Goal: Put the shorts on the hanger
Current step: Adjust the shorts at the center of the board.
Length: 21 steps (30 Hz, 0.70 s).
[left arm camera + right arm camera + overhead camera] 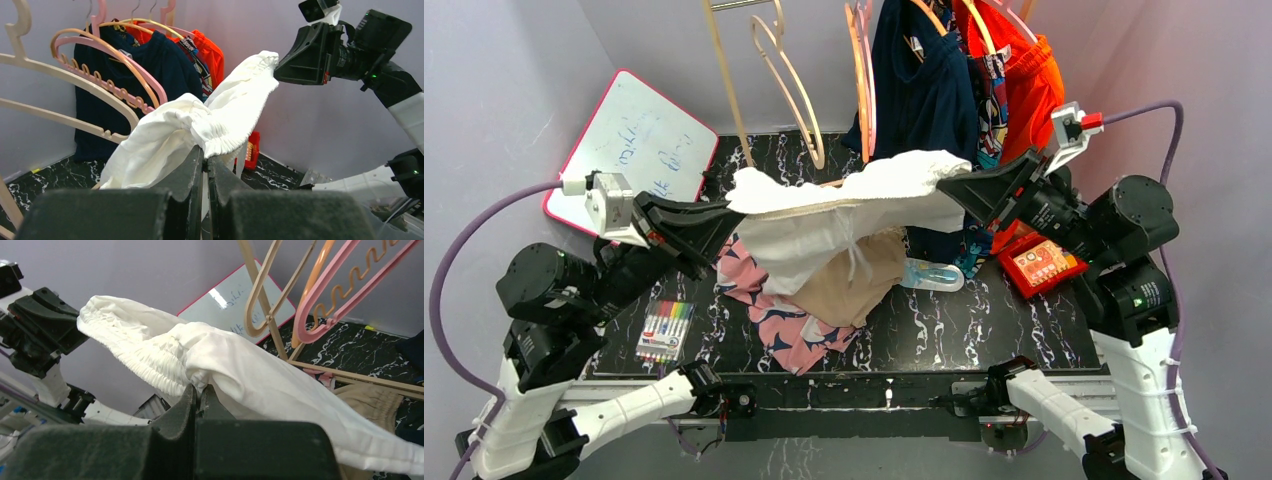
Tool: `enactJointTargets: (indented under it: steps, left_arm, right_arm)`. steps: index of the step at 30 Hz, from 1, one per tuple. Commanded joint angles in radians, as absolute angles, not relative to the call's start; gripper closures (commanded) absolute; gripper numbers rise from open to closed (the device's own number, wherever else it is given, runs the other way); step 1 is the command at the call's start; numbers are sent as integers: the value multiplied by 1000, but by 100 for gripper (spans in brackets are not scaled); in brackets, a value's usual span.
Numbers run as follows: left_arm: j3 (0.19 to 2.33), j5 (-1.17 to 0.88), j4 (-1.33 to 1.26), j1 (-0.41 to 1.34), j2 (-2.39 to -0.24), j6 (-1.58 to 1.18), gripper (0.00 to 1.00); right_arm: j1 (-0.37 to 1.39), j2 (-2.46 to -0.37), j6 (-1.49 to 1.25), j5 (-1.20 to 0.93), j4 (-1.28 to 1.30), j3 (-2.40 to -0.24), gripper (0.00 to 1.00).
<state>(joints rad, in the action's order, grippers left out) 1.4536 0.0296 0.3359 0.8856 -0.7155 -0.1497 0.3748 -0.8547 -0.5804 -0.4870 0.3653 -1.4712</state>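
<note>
The white shorts (844, 205) hang stretched in the air between my two grippers, waistband up and drawstring dangling. My left gripper (729, 205) is shut on the left end of the gathered waistband (225, 135), with the fabric pinched at its fingertips (205, 152). My right gripper (954, 185) is shut on the right end, and the cloth (240, 365) bunches between its tips (200, 389). The pale beige hanger (789, 80) hangs from the rack just behind the shorts. It also shows at the left of the left wrist view (50, 72) and at the top of the right wrist view (260, 295).
Tan shorts (859, 285) and a pink navy-patterned garment (774, 320) lie under the white shorts. Pink hangers (862, 70), a navy garment (924, 90) and an orange one (1029, 80) hang at the back. A whiteboard (639, 145), a marker pack (664, 330) and a red box (1039, 262) flank the mat.
</note>
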Motion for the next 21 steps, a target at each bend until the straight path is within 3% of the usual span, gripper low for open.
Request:
enactJointTargets:
  steps: [1, 7, 12, 17, 21]
  left_arm:
    - [1556, -47, 354, 879, -658, -128, 100]
    - [1626, -44, 336, 880, -675, -155, 100]
    - [1688, -237, 356, 880, -768, -213, 100]
    - [1776, -352, 360, 878, -775, -252, 100]
    - [1742, -280, 376, 878, -755, -253, 100]
  right_arm:
    - [398, -814, -479, -588, 337, -1562, 100]
    - [429, -827, -461, -564, 320, -1764, 100]
    - [444, -857, -512, -632, 264, -1857, 100]
    - [456, -832, -520, -678, 232, -1881, 100]
    - [455, -822, -524, -657, 240, -1800, 100]
